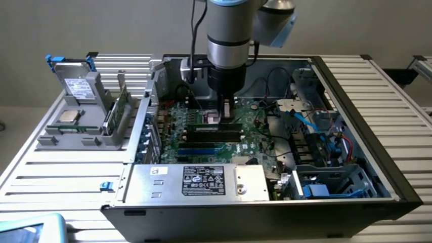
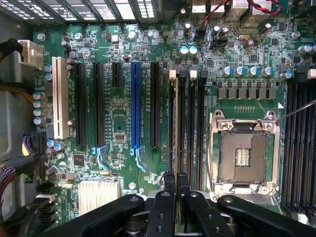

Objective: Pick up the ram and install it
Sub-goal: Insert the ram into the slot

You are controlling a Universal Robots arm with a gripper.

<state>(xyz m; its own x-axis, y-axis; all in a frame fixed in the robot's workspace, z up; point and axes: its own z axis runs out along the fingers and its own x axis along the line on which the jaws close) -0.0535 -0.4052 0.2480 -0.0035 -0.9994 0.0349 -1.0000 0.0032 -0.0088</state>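
The hand (image 1: 226,115) is pinched shut on the ram (image 1: 214,126), which sits right under it, its long side lined up with the slots (image 1: 214,135).

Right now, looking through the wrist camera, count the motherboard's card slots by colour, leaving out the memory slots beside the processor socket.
White slots: 1
Blue slots: 1
Black slots: 4, one of them short
Total: 6
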